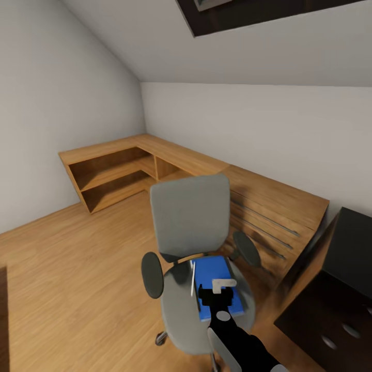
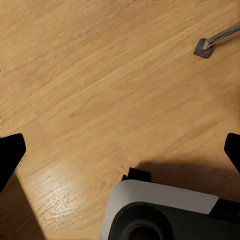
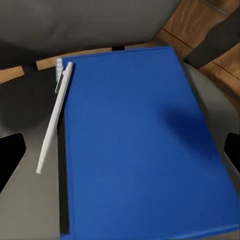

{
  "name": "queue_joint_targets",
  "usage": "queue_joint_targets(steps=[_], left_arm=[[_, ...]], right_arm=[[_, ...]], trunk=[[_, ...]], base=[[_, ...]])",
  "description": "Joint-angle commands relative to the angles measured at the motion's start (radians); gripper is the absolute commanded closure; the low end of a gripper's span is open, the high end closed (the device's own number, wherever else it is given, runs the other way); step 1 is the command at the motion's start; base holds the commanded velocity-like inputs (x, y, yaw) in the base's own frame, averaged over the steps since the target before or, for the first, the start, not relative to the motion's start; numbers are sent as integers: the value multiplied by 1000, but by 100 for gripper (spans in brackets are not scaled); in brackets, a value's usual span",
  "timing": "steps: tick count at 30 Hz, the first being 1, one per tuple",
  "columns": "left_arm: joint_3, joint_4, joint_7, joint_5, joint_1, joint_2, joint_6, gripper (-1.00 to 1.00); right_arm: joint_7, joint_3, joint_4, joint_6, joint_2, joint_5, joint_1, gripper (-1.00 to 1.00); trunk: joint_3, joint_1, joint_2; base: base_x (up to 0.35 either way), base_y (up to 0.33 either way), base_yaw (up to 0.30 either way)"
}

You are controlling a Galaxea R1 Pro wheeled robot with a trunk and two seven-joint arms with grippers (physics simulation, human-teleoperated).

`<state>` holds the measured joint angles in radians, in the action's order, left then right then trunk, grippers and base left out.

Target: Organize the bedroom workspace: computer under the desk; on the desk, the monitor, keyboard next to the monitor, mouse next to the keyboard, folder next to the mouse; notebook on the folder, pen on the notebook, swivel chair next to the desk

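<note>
A: Where's the folder (image 3: 145, 145)?
B: Flat on the swivel chair (image 1: 191, 217) seat, pen (image 3: 54, 117) along its edge — right gripper (image 1: 219, 295) hovers above, fingers spread.
A: Advice?
B: Pinch one edge, avoid the pen. Left gripper (image 2: 120, 150) — spread too, over floor (image 2: 100, 75).

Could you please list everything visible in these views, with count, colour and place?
swivel chair: one, grey with black armrests, centre of the wooden floor.
folder: one, bright blue, flat on the chair seat.
pen: one, white, lying along the folder's edge on the seat.
corner shelf unit: one, light wood, against the far walls.
drawer cabinet: one, black, at the right edge.
right gripper: one, black, open above the folder.
left gripper: one, black, open above the floor.
</note>
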<state>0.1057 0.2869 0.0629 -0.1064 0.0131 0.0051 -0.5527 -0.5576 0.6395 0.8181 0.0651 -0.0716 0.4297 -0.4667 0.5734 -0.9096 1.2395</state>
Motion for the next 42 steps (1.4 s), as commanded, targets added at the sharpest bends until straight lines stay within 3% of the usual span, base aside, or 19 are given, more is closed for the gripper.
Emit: queue_joint_targets(steps=[1, 7, 39, 42], left_arm=[[-4, 2, 0, -10, 1, 0, -1, -100], [-6, 2, 0, -9, 1, 1, -1, -100], [-7, 13, 1, -9, 1, 1, -2, -100], [-6, 17, 1, -9, 1, -1, -2, -100]], right_arm=[[-7, 4, 1, 6, 1, 3, -1, -100], [-6, 5, 1, 5, 2, 3, -1, -100], [-8, 0, -10, 9, 9, 6, -1, -100], [-9, 0, -10, 9, 9, 7, -1, -100]], trunk=[[1, 0, 1], [1, 0, 1], [1, 0, 1], [10, -12, 22]], base=[[141, 222, 0], [106, 220, 0], [91, 54, 0], [2, 2, 0]])
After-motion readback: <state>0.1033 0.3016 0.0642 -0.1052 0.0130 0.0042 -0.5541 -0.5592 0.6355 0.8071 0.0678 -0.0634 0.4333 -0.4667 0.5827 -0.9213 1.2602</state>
